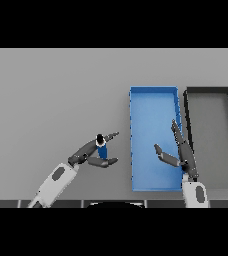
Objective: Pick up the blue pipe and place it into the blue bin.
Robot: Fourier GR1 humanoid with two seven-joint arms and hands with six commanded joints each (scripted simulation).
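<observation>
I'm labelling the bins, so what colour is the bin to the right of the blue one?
Black rim with a grey floor; head view.

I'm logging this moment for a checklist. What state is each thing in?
blue pipe: upright on the table, between the left robot hand's fingers and thumb
left robot hand: closing round the pipe
right robot hand: open, over the blue bin
blue bin: no pipe inside
black bin: nothing inside
</observation>
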